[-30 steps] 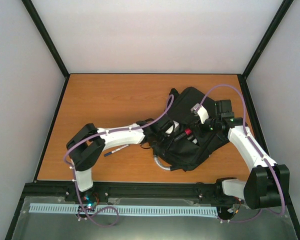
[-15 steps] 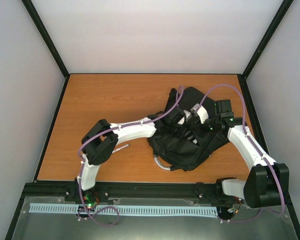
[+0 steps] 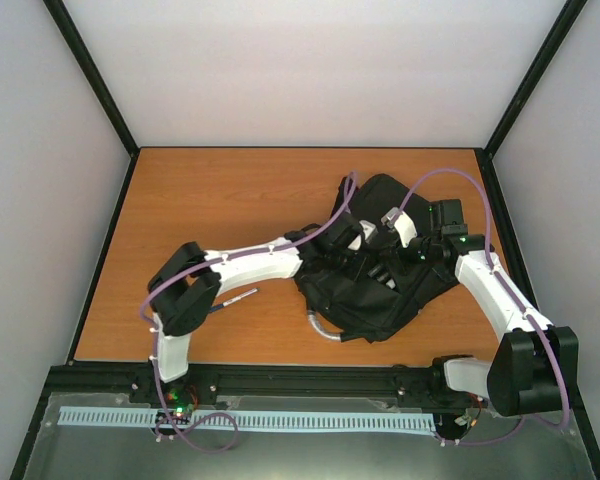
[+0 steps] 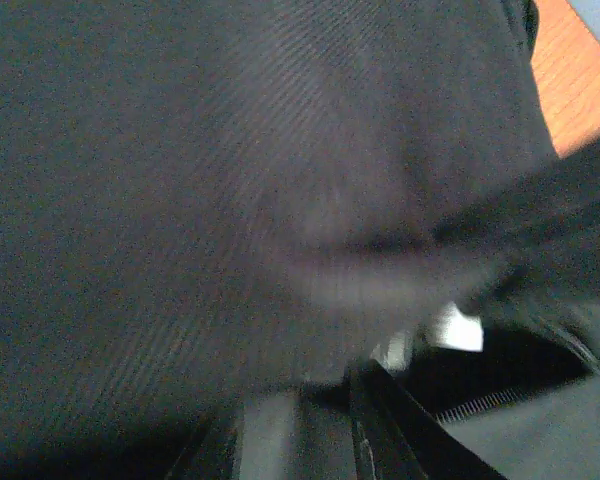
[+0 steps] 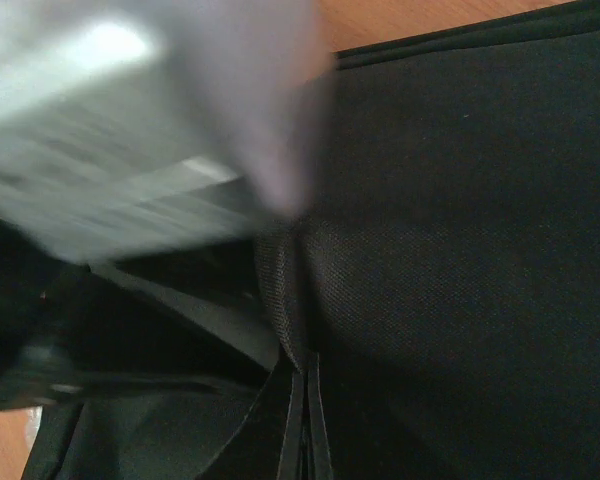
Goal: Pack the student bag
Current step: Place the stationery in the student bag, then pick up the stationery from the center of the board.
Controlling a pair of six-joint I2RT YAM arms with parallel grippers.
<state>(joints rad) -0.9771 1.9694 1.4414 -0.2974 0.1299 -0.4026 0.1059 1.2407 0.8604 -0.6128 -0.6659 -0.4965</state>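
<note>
Your student bag (image 3: 380,300) lies on the right half of the table (image 3: 210,200). The left gripper (image 3: 352,238) is buried in its opening (too blurred to tell how the jaws stand). The right gripper (image 5: 302,420) is pinched together on the bag's fabric edge. A pen (image 3: 238,296) lies left of the bag, nearer your left arm, its long axis pointing roughly bagward.

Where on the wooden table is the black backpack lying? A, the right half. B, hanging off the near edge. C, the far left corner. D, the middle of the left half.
A: in the top view the student bag lies wholly on the right half of the table, and the bare wood on the left half has no bag on it.
</note>
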